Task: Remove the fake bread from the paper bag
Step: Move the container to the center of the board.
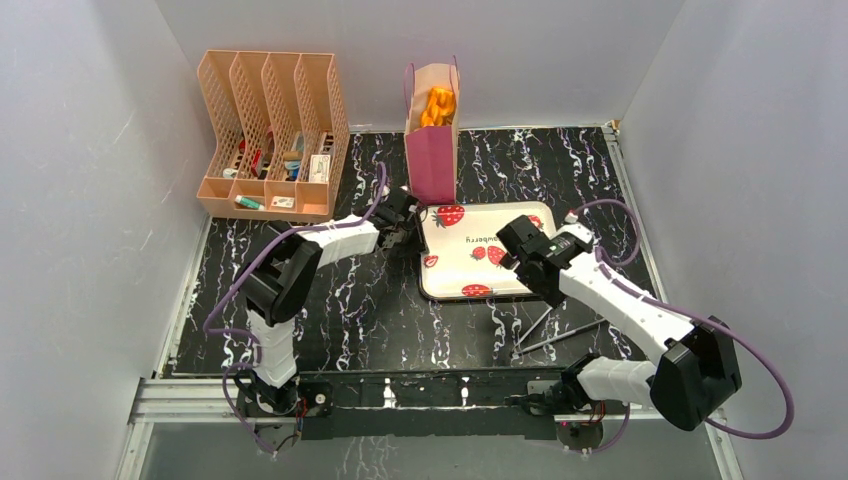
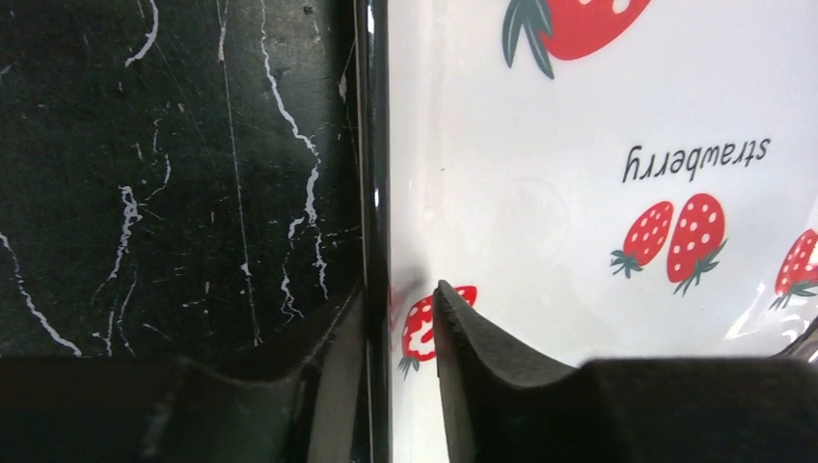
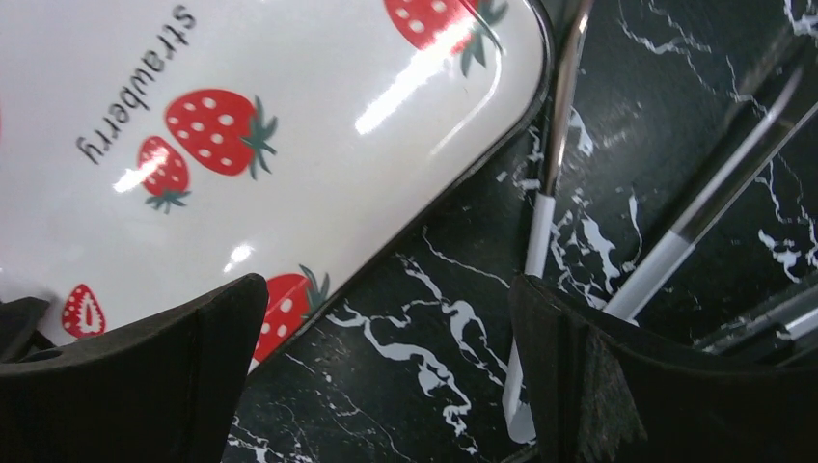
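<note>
Clearly, your fake bread (image 1: 437, 105) sat inside the paper bag (image 1: 432, 165), which stood upright at the top centre of the overhead view, just above the strawberry tray (image 1: 485, 268). Your left gripper (image 2: 394, 304) had its fingers slightly parted astride the tray's left rim, not visibly pinching it. Your right gripper (image 3: 386, 289) gaped wide and empty over the tray's lower right corner.

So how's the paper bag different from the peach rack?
The paper bag is tall and narrow; the rack is wide, with four slots. The bag's side is plain magenta; the rack's sides are full of holes. The bag holds orange bread; the rack holds small odds and ends. Both stand upright toward the table's far end.
</note>
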